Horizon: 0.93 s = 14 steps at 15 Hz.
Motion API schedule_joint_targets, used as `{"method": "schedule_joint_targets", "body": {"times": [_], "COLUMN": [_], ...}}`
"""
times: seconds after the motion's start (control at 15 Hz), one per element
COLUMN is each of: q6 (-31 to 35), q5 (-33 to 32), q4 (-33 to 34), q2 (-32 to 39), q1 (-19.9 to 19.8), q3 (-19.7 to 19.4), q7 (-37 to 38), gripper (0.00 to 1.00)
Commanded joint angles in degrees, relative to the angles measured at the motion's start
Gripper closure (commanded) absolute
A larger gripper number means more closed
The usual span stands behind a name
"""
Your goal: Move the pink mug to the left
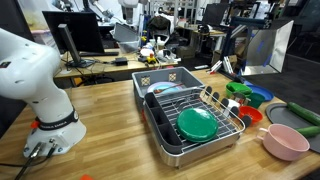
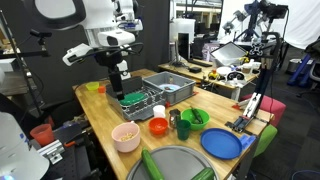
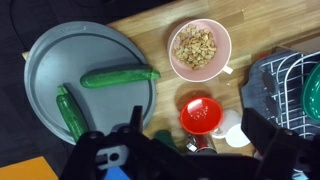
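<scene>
**Pink mug stands alone on the table; gripper wide apart above**

The pink mug (image 3: pixel 200 48) stands upright on the wooden table (image 1: pixel 110 120), free of the gripper. The wrist view looks down into it and shows tan, lumpy contents. In that view it sits just beside the rim of the round grey tray (image 3: pixel 60 60), apart from it. The red cup (image 3: pixel 203 115) stands near it on the side farther from the camera. Two cucumbers (image 3: pixel 120 76) lie on the tray, one near its middle and one along its edge.

The wire dish rack (image 2: pixel 150 95) holds a green plate (image 1: pixel 197 124). In an exterior view, a green bowl (image 2: pixel 195 118) and a blue plate (image 2: pixel 222 143) lie beyond the red cup.

The gripper (image 2: pixel 119 88) hangs over the table, well above the mug. In the wrist view its dark fingers (image 3: pixel 262 140) stand far apart with nothing between them.
</scene>
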Motion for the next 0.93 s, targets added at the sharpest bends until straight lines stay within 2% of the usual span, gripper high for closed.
{"method": "schedule_joint_targets", "body": {"times": [0.0, 0.13, 0.2, 0.33, 0.67, 0.87], "q6": [4.5, 2.1, 2.6, 2.6, 2.6, 6.1], "q5": [0.6, 0.7, 0.7, 0.7, 0.7, -1.6], "q4": [-0.2, -0.1, -0.6, -0.5, -0.3, -0.3], "q2": [5.4, 8.2, 6.0, 8.2, 8.3, 10.1], "q1": [3.8, 6.1, 4.8, 5.9, 5.9, 7.4], "q3": [0.0, 0.3, 1.0, 1.1, 0.9, 2.9], "q7": [-7.1, -10.5, -6.8, -8.4, -9.3, -11.6], "gripper": [0.00, 0.00, 0.00, 0.00, 0.00, 0.00]}}
